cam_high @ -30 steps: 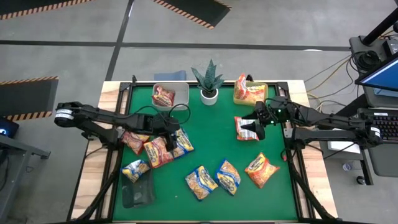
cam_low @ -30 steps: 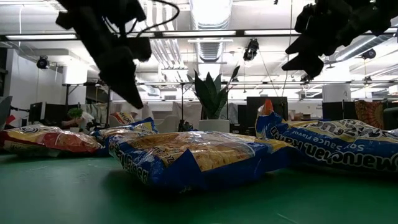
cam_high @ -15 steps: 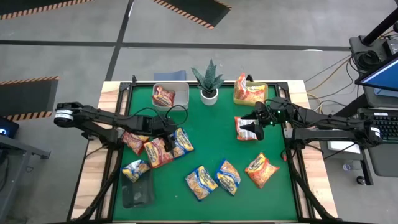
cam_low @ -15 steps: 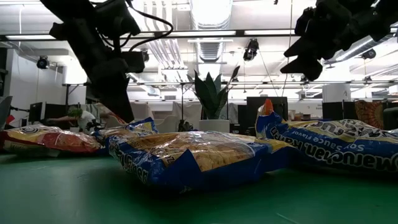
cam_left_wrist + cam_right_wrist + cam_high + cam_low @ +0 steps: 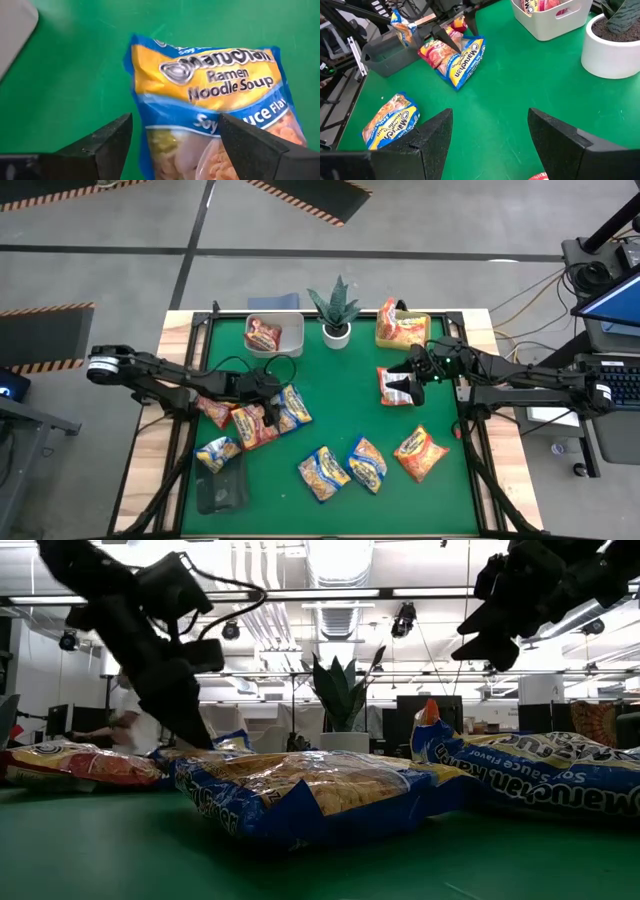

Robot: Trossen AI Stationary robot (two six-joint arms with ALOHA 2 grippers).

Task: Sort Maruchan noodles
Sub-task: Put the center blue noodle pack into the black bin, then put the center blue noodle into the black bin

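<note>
I have the left gripper [image 5: 272,412] low over the packet cluster near the left edge of the mat [image 5: 340,395], its fingers spread wide and holding nothing. Between them, in the left wrist view, lies a blue-yellow packet [image 5: 220,100] flat on the green.

I judge these packets very light and soft. The film is thin, crinkly and shiny, so it can slip between the pads. Inside is a dry noodle block, stiff but brittle, and a hard squeeze may crack it. I would take hold across a narrow side where the block gives some body, not only at the sealed end fin, which folds. The packets here overlap, so a neighbour may come up with the one I take.

Going from the near edge to the far one: a grey tray [image 5: 222,488] sits at the near left corner, with one packet [image 5: 217,451] resting on its rim. Three more packets [image 5: 365,463] lie along the near side, two of them nearly touching. In the middle is the cluster [image 5: 255,420]. On the right, a red-white packet [image 5: 397,386] lies below the right gripper [image 5: 406,378], which hangs above with its fingers parted and empty. At the far edge stand a white bin [image 5: 274,332] holding one packet, a potted plant [image 5: 336,310] in a smooth white pot, and a yellow bin [image 5: 403,327] with packets.
</note>
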